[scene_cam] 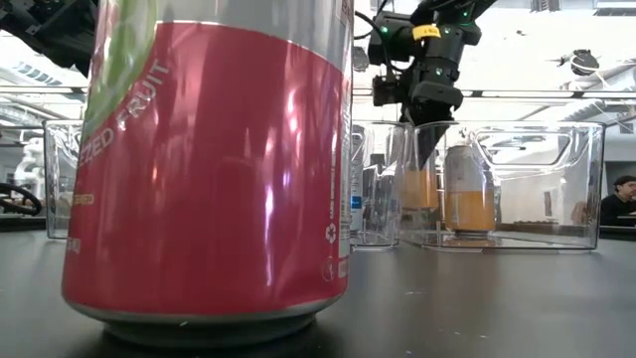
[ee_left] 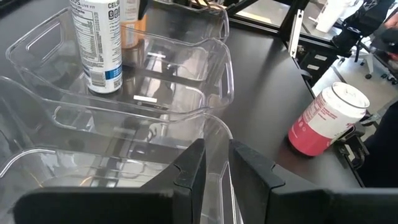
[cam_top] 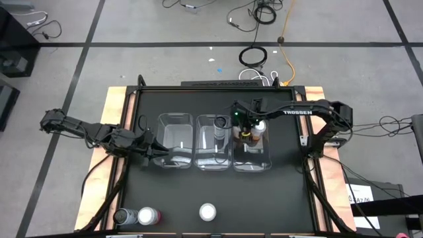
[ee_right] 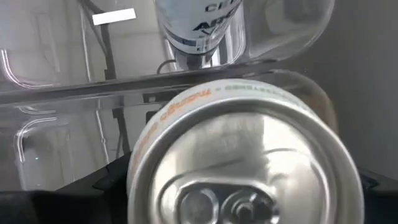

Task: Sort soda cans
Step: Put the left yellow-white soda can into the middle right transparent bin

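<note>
Three clear bins stand side by side mid-table: left, middle, right. My right gripper reaches down into the right bin and is shut on an orange can. A second orange can stands beside it in that bin. A grey-silver can stands in the middle bin. My left gripper is above the left bin's left side, part open and empty. A pink-red can stands at the near edge, with a dark grey can and another pink-red can at the near left. My left gripper holds nothing, its fingers above the left bin's rim. The fingers come level from the table's left. The bin rests on the table. My right gripper holds the orange can by its upper part, one finger on either side, from above and pointing down. The can stands upright inside the right bin. Whether its base rests on the bin floor, I cannot tell.
The pink-red can at the near edge stands right in front of the low camera. A person sits beyond the table's far right. Bare black tabletop lies between the bins and the near edge.
</note>
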